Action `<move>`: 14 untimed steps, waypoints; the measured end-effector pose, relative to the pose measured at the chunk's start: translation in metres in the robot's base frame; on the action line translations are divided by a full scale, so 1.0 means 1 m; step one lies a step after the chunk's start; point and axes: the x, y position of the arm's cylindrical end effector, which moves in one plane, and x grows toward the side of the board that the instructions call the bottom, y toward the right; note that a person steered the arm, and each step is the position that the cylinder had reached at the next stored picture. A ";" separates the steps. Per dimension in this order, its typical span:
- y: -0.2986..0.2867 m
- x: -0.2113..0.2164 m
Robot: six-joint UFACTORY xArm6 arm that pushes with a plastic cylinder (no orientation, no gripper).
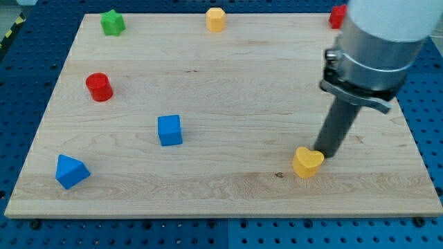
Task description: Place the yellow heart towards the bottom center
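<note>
The yellow heart (307, 162) lies on the wooden board (228, 83) at the lower right of the view. My tip (327, 155) rests just to the right of the heart, touching or almost touching its upper right side. The dark rod rises from there to the grey arm body at the view's upper right.
A green star (112, 23) sits at the top left and a yellow hexagon (216, 19) at the top centre. A red block (337, 16) at the top right is partly hidden by the arm. A red cylinder (100, 87), a blue cube (169, 130) and a blue triangular block (70, 171) lie on the left.
</note>
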 end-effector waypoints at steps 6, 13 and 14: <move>-0.088 0.014; -0.189 -0.009; -0.227 -0.013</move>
